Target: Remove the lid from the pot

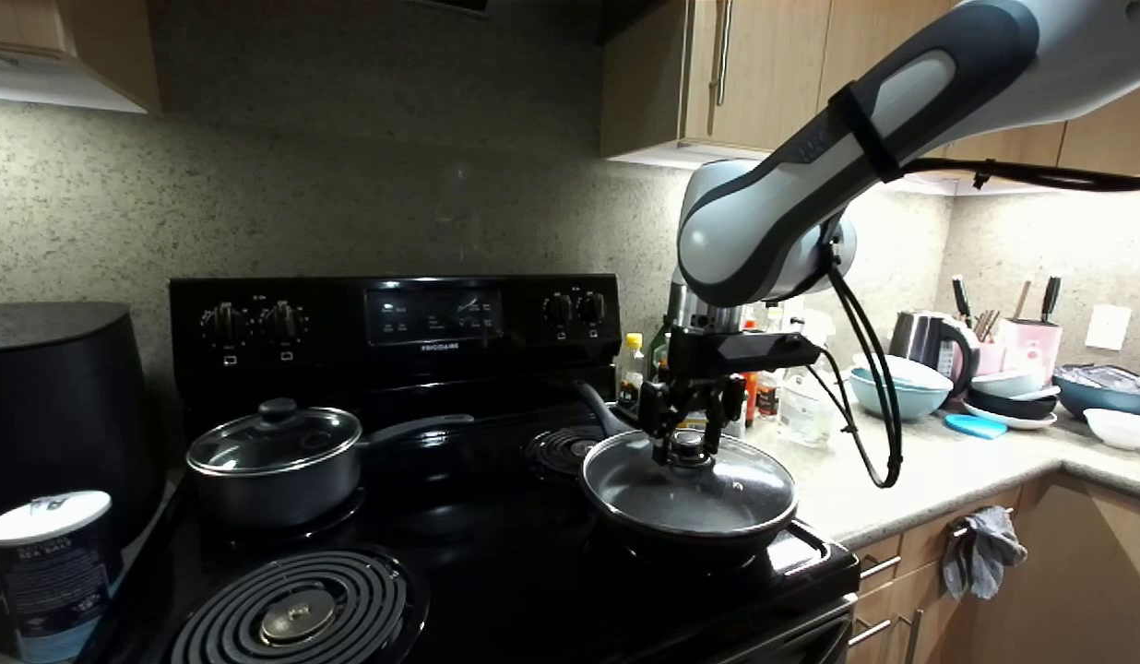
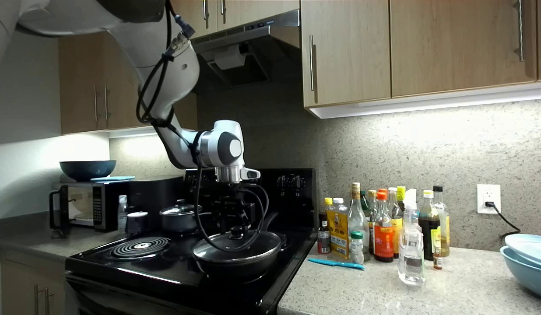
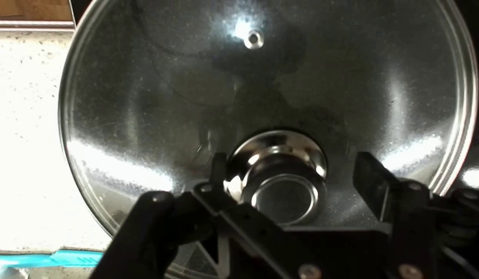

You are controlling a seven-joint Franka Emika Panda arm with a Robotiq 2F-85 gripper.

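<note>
The clear glass lid with a metal rim lies on the dark frying pan, at the stove's front right corner. The lid and pan also show in the other exterior picture. The pan's handle points to the back. My gripper points down over the lid's middle. In the wrist view the gripper is open, with a finger on each side of the knob. The left finger is close to the knob, and a gap shows at the right finger. Whether the left finger touches is unclear. The lid fills most of that view.
A smaller lidded pot stands at the back left burner, its handle pointing right. A salt can is at the left edge. Several bottles and a blue knife are on the counter beside the stove. Arm cables hang near the pan.
</note>
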